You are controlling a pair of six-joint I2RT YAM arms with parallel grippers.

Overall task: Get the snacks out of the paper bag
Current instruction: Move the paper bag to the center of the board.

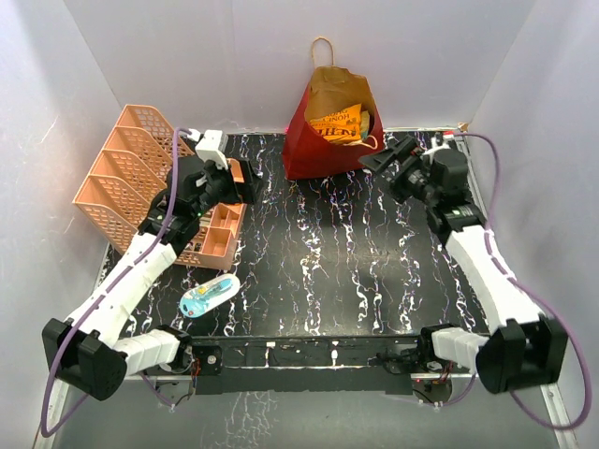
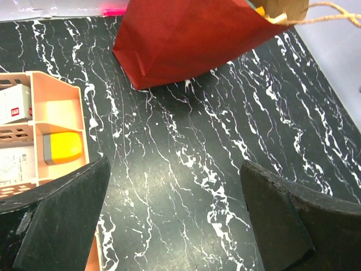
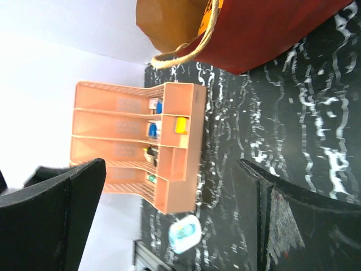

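A: What takes up the most room?

B: The black, white-veined table (image 1: 356,271). At the middle of its far edge stands the paper bag (image 1: 314,154), red outside and brown inside. Its mouth is open and a twine handle (image 1: 322,49) loops up against the back wall.

A: And on the left?

B: A pink basket organizer (image 1: 122,178) at the far-left corner. Small items sit in its front compartments, among them a yellow block (image 2: 63,147).

A: Where are the arms?

B: Both reach forward from the near edge. The left gripper (image 1: 245,184) hangs just beside the organizer's front, between it and the bag. Its fingers (image 2: 56,217) are spread wide over bare table, with nothing between them. The right gripper (image 1: 386,157) sits near the bag's right side, apart from it. It is also spread wide and holds nothing, as the right wrist view (image 3: 175,220) shows.

A: The snacks?

B: Inside the bag. An orange packet (image 1: 342,123) fills the mouth, and a bit of pale yellow-green (image 1: 372,122) shows at its right. I can't tell what lies under them.

A: Anything smaller?

B: A blue-white blister pack (image 1: 208,296) lies flat on the near-left table, in front of the organizer and well apart from the bag.
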